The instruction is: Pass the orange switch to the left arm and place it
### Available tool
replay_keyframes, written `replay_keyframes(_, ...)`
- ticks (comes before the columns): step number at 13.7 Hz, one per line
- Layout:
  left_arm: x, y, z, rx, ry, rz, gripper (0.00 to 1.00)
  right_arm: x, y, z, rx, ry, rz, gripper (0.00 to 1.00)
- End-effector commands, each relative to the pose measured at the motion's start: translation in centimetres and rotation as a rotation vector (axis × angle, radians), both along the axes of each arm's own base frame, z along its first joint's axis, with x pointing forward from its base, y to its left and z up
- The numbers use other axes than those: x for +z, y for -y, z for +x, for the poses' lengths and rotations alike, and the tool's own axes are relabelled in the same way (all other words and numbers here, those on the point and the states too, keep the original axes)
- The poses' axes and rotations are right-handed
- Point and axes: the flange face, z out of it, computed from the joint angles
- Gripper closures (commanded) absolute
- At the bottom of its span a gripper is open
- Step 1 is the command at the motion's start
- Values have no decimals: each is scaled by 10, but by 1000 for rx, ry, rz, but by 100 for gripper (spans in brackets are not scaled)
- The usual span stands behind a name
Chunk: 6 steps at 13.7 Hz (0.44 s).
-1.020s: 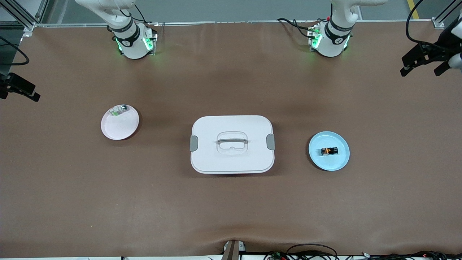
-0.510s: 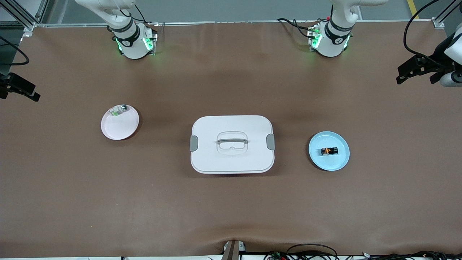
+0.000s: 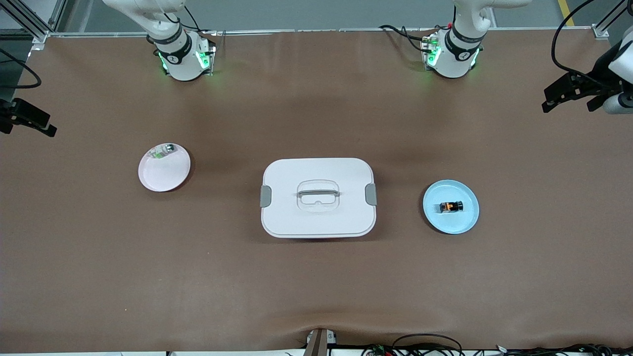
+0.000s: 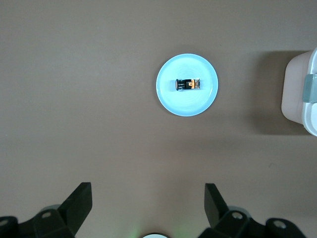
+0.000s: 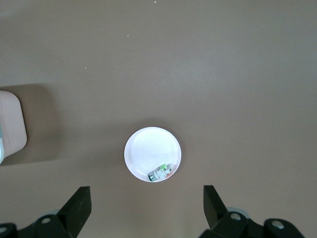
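Table (image 3: 316, 296): brown mat surface, bare along the edge nearest the front camera.

Box (image 3: 317, 197): large white rounded-rectangular plastic container at mid-table, lid on, recessed handle in the lid's middle, one grey latch on each short side. A corner of it with a latch shows in the left wrist view (image 4: 301, 85), and a corner shows in the right wrist view (image 5: 12, 126).

Orange switch (image 3: 449, 206): small black cylindrical push-button with orange marks, lying on its side in the middle of a round light-blue plate (image 3: 465, 222). Plate sits toward the left arm's end of the table, beside the box and apart from it. Same pair seen from above in the left wrist view: switch (image 4: 188, 85) on plate (image 4: 171, 96).

Round pink plate (image 3: 160, 178): toward the right arm's end, beside the box and well apart from it, slightly farther from the front camera than the blue plate. A small green-and-silver clear-bodied component (image 3: 163, 151) lies at the plate's rim farthest from the camera.

Left gripper (image 3: 576, 92): up in the air over the left arm's end of the table, fingers spread wide, nothing between them.

Right gripper (image 5: 146, 210): raised high above the pink plate, fingers likewise wide apart and empty
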Motion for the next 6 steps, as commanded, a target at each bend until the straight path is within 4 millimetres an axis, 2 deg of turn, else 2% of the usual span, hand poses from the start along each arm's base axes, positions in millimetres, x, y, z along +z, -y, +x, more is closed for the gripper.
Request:
replay_keyframes(1,0,1,-16,50,15,-13,0,4,1,-2,27,-4,-12,0)
replay_keyframes(6,0,2,-16,42,13,-11,0,4,0,-2,30,-4,-12,0)
